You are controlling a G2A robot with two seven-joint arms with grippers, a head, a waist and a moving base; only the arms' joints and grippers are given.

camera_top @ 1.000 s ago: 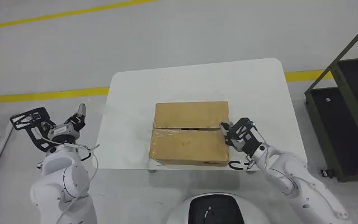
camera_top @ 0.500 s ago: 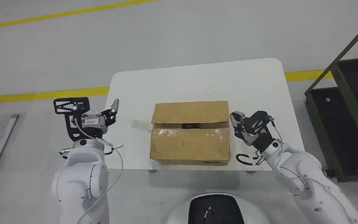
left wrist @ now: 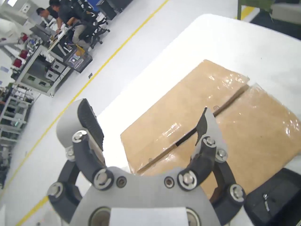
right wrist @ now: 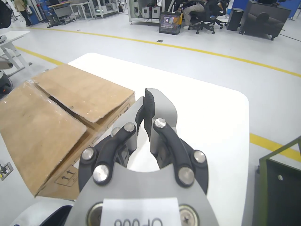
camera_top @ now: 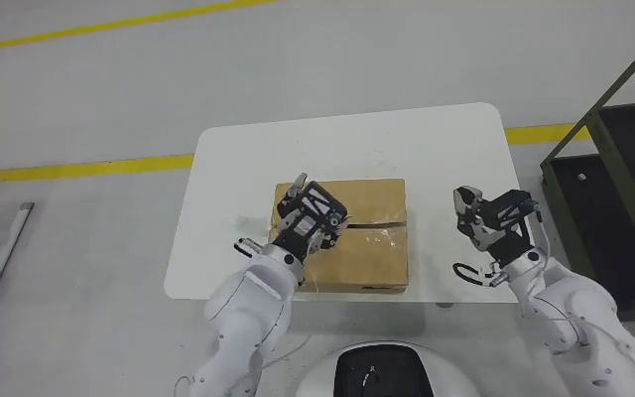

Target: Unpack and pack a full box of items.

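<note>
A brown cardboard box (camera_top: 367,248) with tape across its top flaps sits mid-table. Its two flaps meet at a narrow dark seam (left wrist: 188,135). My left gripper (camera_top: 314,203) hovers open above the box's left end, one finger (left wrist: 207,125) over the seam and the other finger (left wrist: 90,121) past the box's far edge. My right gripper (camera_top: 462,198) is shut and holds nothing, off to the right of the box above bare table. In the right wrist view the box (right wrist: 58,109) lies beside my shut gripper (right wrist: 144,114), the far flap slightly raised.
The white table (camera_top: 437,149) has bare surface behind and to both sides of the box. A dark green cart (camera_top: 595,149) stands on the floor right of the table. Yellow floor lines run behind the table.
The left arm has swung in from beyond the table's left edge to above the box. The right gripper has drawn back to the right from the box's right end. The flap gap has narrowed.
</note>
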